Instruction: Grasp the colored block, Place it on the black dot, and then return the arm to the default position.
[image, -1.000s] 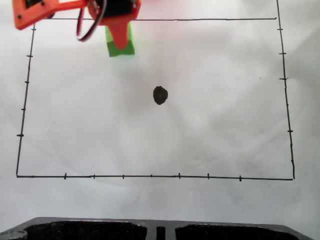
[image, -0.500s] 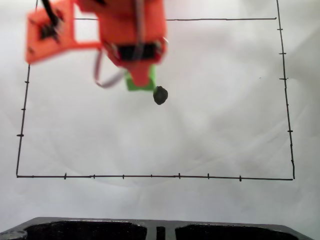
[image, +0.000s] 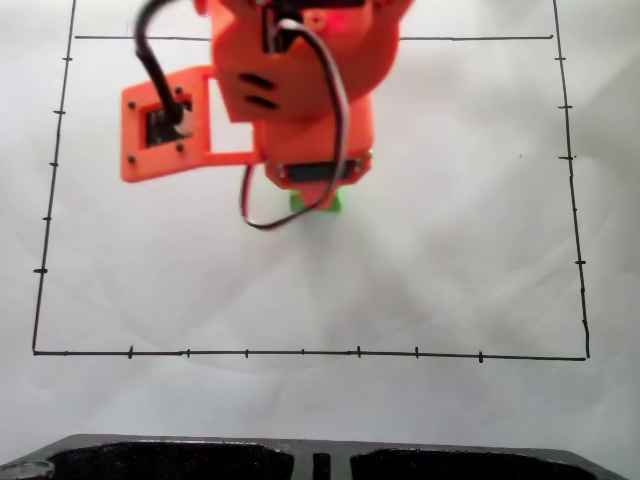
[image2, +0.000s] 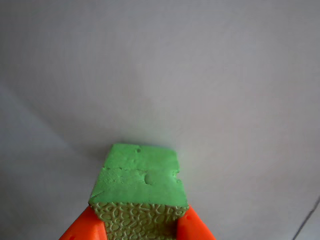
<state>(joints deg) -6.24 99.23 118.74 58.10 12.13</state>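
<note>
Grasp done, placement in progress, return to default not started.
Bright orange 3D-printed arm (image: 300, 90) sits over the middle of the white paper sheet (image: 470, 250) inside the thin black border lines (image: 300, 353). Its gripper (image2: 141, 231) pinches the small bright green pebbled foam cube (image2: 140, 185) between both orange fingers (image2: 195, 227); in the fixed view only a green sliver (image: 318, 205) pokes out on the arm's near side. Black dot is hidden, so alignment over it can't be confirmed. Left: release, retract.

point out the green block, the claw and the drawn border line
green block (image2: 140, 175): wrist view, its smooth top face
claw (image2: 140, 227): wrist view, between the orange fingertips clamping the block
border line (image: 300, 352): fixed view, bottom edge of the rectangle
</note>
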